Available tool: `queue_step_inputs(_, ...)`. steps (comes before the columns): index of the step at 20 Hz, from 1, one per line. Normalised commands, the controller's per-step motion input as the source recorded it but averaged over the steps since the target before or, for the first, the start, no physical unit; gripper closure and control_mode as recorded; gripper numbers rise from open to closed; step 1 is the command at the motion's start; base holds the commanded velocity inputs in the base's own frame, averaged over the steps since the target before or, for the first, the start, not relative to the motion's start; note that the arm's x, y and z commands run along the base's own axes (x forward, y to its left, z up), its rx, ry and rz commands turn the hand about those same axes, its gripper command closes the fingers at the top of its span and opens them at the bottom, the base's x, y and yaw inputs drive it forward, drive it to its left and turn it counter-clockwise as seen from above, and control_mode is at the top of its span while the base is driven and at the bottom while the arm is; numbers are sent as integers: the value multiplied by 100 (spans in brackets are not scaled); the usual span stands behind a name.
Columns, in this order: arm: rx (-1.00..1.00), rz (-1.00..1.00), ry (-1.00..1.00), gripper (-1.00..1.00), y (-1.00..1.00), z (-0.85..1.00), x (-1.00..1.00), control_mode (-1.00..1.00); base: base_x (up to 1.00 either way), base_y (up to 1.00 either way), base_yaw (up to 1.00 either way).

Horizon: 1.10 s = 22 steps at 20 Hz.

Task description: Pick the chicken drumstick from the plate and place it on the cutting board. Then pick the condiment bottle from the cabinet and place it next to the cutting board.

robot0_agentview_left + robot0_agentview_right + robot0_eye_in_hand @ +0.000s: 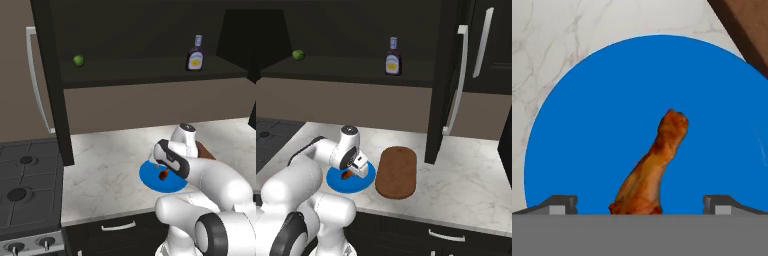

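Spread fingers (640, 204) straddle the chicken drumstick (654, 167) lying on the plate (587, 125), not yet grasping.

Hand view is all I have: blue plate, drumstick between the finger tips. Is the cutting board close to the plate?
Observer: Yes. The cutting board lies on the counter right beside the plate, on its right in the right base view.
Operator: Hand down on the plate yet?
Observer: The hand is low over the plate, jaws open around the chicken drumstick; whether they touch it, I cannot tell.
Operator: Where's the condiment bottle?
Observer: The condiment bottle stands upright on the cabinet shelf, above the counter.
Operator: Anything else up there?
Observer: A small green fruit, far along the shelf from the bottle.
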Motion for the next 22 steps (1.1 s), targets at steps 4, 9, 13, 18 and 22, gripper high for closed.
queue_step_inputs(4, 0, 0, -3, -100, 1, -39, -27, -100, 0, 0, 0)
queue_step_inputs(9, 0, 0, -4, -100, 11, -40, -21, -100, 0, 0, 0)
queue_step_inputs(13, 0, 0, -4, -100, 19, -42, -10, -100, 0, 0, 0)
queue_step_inputs(18, 0, 0, -4, -100, 22, -43, -6, -100, 0, 0, 0)
queue_step_inputs(22, 0, 0, -1, -100, 16, -39, -5, -100, 0, 0, 0)
